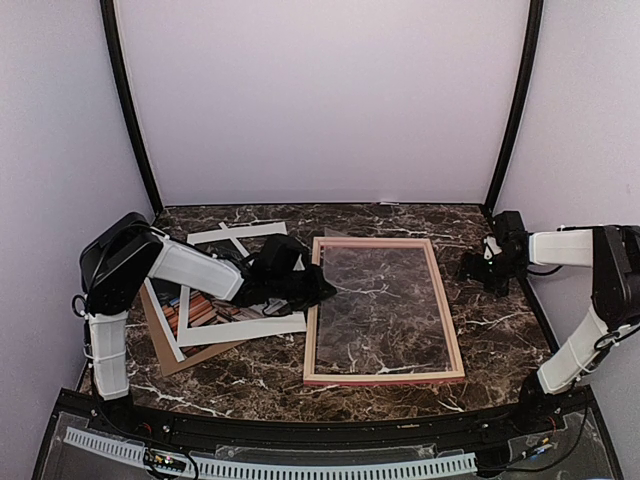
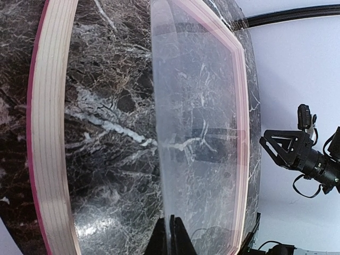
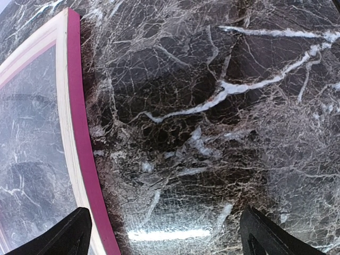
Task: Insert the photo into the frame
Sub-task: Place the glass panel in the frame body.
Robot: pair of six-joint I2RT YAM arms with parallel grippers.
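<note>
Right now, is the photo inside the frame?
No, in the top view the frame shows only the table through its clear pane, while the photo lies to its left partly under the white mat.

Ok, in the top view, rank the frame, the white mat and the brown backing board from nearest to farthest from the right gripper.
From the right gripper:
1. frame: mid-table, its right rail just left of the gripper.
2. white mat: beyond the frame's left rail.
3. brown backing board: far left, poking out beneath the mat.
</note>
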